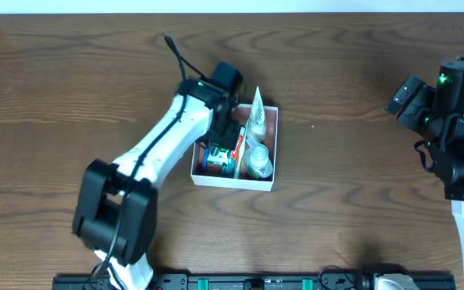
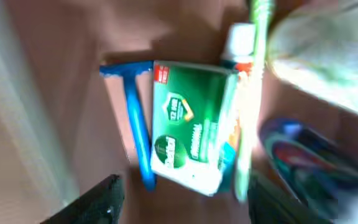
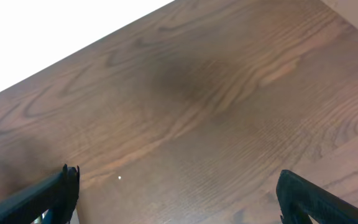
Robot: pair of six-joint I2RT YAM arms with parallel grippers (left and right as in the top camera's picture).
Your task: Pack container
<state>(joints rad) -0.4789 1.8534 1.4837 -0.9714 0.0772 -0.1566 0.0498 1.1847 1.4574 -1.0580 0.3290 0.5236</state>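
The container [image 1: 276, 129], a small square box with white walls and a pink-brown inside, sits mid-table. It holds a green soap box [image 2: 191, 127], a blue razor [image 2: 135, 124], a green toothbrush [image 2: 253, 93], a white tube [image 1: 258, 121] and a round whitish item [image 1: 258, 165]. My left gripper [image 2: 182, 202] is open just above the container's left part, over the green box and razor, holding nothing. My right gripper [image 3: 179, 196] is open and empty over bare wood at the far right.
The brown wooden table [image 1: 361, 177] surrounds the container. The right arm's forearm is at the right edge. A black rail [image 1: 256, 282] runs along the front edge.
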